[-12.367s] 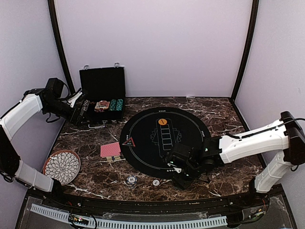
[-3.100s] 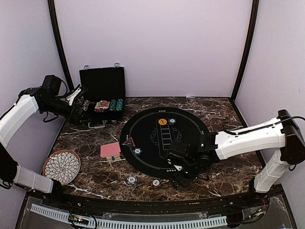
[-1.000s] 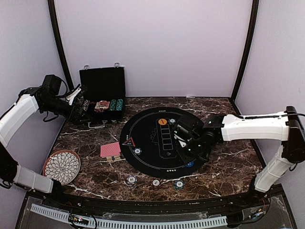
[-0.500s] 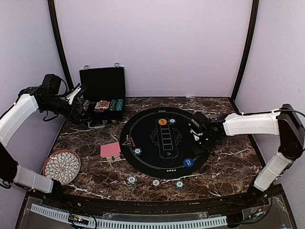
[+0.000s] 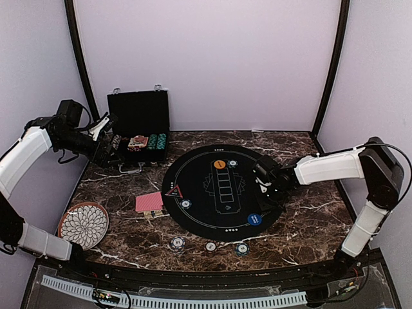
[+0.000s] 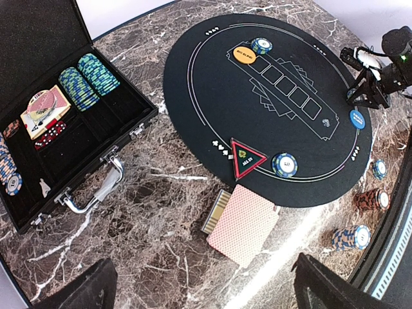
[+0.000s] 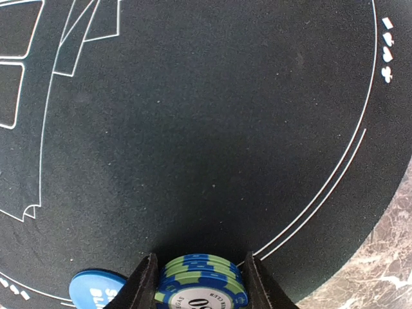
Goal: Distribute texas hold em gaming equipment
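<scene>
Right gripper [image 7: 200,278] clamps a small stack of blue-green chips [image 7: 201,285] above the black mat [image 7: 212,129], seemingly lifted; left gripper [image 6: 199,286] spread wide, empty

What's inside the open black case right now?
The case holds two rows of green-blue chips, a card deck, red dice and more chips at its left edge. Its remaining compartments look dark.

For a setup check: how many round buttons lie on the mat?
2, both on the mat: orange button at its far side, blue button near its right front edge.
</scene>
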Robot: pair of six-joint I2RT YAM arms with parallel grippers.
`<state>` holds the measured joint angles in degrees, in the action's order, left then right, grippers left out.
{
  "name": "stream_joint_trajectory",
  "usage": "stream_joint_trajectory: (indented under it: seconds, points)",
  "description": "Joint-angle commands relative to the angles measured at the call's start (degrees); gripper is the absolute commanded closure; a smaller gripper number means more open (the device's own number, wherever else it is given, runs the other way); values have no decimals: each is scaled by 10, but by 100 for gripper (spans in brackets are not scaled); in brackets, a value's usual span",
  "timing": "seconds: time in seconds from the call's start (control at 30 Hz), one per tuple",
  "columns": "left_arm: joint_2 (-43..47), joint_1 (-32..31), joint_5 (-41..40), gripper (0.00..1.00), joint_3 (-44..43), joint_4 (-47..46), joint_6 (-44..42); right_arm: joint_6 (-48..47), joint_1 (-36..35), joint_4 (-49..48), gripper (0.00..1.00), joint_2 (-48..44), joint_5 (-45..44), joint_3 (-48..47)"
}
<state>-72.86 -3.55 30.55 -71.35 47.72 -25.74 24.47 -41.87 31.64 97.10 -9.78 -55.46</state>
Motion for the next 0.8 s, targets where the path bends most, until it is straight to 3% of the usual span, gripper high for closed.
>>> stream_joint_trajectory:
  seconds: [0.0,0.2,0.57,0.77]
  points:
    - [3,-2,5,1,-17,14,-4,-5,7,-18,78,9,1,7]
    - [9,-2,12,1,-17,14,-8,-5,8,-11,52,14,0,5]
    - [16,-2,17,1,-17,18,-15,-14,-7,50,46,-54,-34,-48]
    - [12,-2,4,1,-14,14,-14,-12,-117,85,31,-95,-41,-88]
